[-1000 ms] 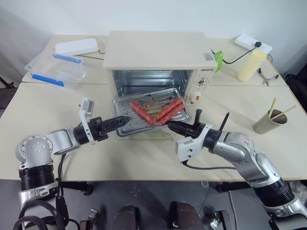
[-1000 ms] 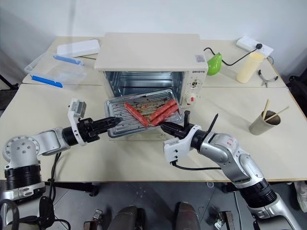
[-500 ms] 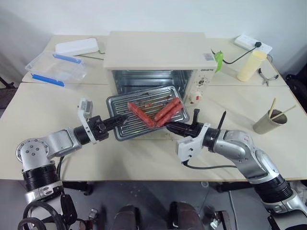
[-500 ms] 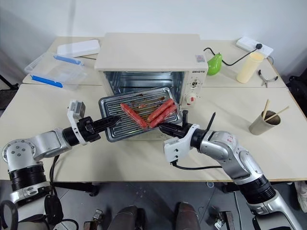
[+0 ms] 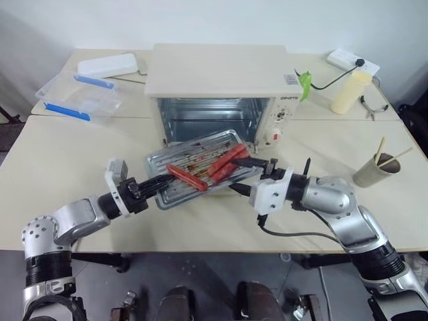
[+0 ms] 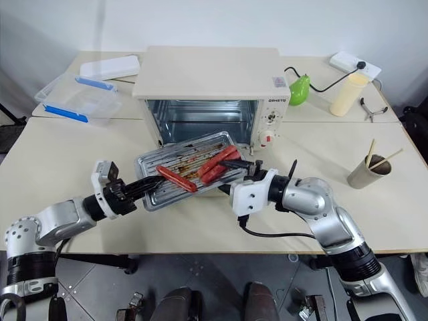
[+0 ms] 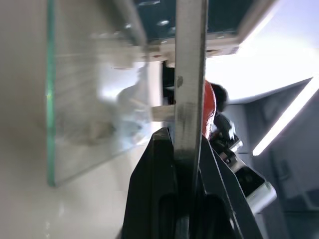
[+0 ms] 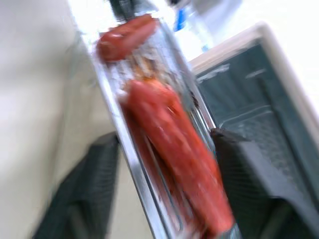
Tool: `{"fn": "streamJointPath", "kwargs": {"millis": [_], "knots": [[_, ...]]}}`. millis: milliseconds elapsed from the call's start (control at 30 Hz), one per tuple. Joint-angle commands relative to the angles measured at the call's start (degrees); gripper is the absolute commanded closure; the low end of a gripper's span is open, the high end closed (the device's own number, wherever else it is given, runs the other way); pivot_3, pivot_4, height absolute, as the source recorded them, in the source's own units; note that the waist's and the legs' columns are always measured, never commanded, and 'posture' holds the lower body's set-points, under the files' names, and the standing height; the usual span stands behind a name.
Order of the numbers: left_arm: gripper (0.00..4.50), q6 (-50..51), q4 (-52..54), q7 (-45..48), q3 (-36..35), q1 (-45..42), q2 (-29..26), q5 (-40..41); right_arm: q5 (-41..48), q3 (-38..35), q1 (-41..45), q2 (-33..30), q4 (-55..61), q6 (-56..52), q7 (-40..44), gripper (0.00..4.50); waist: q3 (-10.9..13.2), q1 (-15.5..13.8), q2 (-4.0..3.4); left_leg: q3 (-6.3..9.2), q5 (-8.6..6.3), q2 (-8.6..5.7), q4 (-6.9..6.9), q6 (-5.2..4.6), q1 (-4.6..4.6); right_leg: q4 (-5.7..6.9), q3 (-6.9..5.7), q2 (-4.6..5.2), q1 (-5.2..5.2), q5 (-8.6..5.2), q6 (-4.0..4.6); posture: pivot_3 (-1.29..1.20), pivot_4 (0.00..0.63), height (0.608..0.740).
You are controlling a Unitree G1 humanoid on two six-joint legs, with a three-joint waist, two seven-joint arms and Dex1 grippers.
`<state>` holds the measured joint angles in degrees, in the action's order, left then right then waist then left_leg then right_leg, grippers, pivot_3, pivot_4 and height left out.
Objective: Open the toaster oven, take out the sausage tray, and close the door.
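A shallow silver sausage tray (image 5: 194, 169), ridged along its bottom and carrying three red-orange sausages (image 5: 187, 177), hangs tilted in the air just in front of the open toaster oven (image 5: 217, 83). The left hand (image 5: 160, 185) is clenched on the tray's near left rim; in the left wrist view the thin metal edge stands pinched between the two black fingers (image 7: 149, 189). The right hand (image 5: 242, 175) sits at the tray's right end with its fingers spread apart, one above the rim and one below it; whether they touch the metal cannot be told. In the right wrist view the tray's edge and two sausages run between the parted fingers (image 8: 249, 169).

Beyond both hands, the boxy cream-white oven shows its bare metal cavity. The door (image 7: 94, 104), a glass pane, lies folded down under the tray. The pale, smooth bench (image 5: 73, 154) lies bare below the left hand and in front of both hands. Well off to the right hand's outer side stand a tan cup with sticks (image 5: 374, 170) and a cream bottle (image 5: 350, 91). Far beyond the left hand rests a clear plastic box with blue clips (image 5: 77, 95).
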<state>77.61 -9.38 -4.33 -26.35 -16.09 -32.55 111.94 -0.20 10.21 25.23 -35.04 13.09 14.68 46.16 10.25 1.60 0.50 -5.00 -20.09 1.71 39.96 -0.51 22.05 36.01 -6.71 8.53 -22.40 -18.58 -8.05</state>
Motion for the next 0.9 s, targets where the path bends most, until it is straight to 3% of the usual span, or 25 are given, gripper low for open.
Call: {"fn": "streamJointPath", "kwargs": {"millis": [33,133,300,467,567,700,900], "knots": [[4.50,0.1,2.8,4.1,-5.1,5.6,-1.6,1.1,11.7,-6.3,-1.9,-1.0,0.5,-2.5,3.1,0.48,0.0,0.0,0.00,0.00,0.00,0.00,-0.01,0.00,0.00,-0.01,0.00,-0.01,0.01,0.00,0.00,0.00,0.150,0.740],[4.50,-0.9,4.1,7.7,-11.6,11.1,-1.3,1.1,18.1,-11.2,-1.7,-0.7,-3.0,-4.9,3.6,0.48,0.0,0.0,0.01,-0.08,0.00,0.02,-0.02,-0.01,-0.01,-0.03,0.07,0.00,0.00,0.00,0.00,0.00,0.150,0.740],[4.50,-0.3,12.1,18.1,-16.3,26.1,-3.3,1.1,21.7,-14.3,-3.8,-2.5,-8.6,-6.6,7.9,0.48,0.0,0.0,0.02,-0.16,-0.02,0.06,-0.02,-0.02,-0.03,-0.05,0.15,-0.01,-0.02,-0.01,0.02,0.00,0.150,0.740],[4.50,-6.1,16.1,21.8,-22.0,35.2,1.4,1.1,23.5,-15.8,-6.0,-2.7,-12.8,-7.8,10.4,0.48,0.0,-0.5,0.01,-0.20,-0.05,0.11,-0.03,-0.11,-0.04,-0.14,0.47,0.04,0.01,-0.02,0.03,0.00,0.150,0.740],[4.50,-9.5,18.0,21.2,-25.2,38.7,6.5,1.1,23.0,-15.3,-7.1,-3.4,-15.1,-10.0,11.5,1.07,0.0,-0.5,0.01,-0.30,-0.02,0.11,0.04,-0.16,-0.05,-0.16,0.59,0.03,0.01,-0.03,0.05,0.00,0.150,0.740],[4.50,-14.6,21.5,19.8,-28.1,39.7,14.1,1.1,22.2,-14.2,-8.1,-4.5,-17.5,-14.8,12.9,2.48,0.0,-0.9,0.02,-0.35,-0.04,0.12,0.03,-0.18,-0.10,-0.15,0.65,0.05,0.03,-0.03,0.06,0.00,0.150,0.740],[4.50,-27.1,24.0,3.0,-30.5,32.7,24.4,1.1,20.4,-13.1,-3.9,-3.8,-24.7,-19.6,12.3,4.42,0.0,-1.5,0.05,-0.41,-0.03,0.09,0.11,-0.21,-0.12,-0.17,0.70,0.04,0.06,-0.03,0.06,0.00,0.150,0.740]]}}
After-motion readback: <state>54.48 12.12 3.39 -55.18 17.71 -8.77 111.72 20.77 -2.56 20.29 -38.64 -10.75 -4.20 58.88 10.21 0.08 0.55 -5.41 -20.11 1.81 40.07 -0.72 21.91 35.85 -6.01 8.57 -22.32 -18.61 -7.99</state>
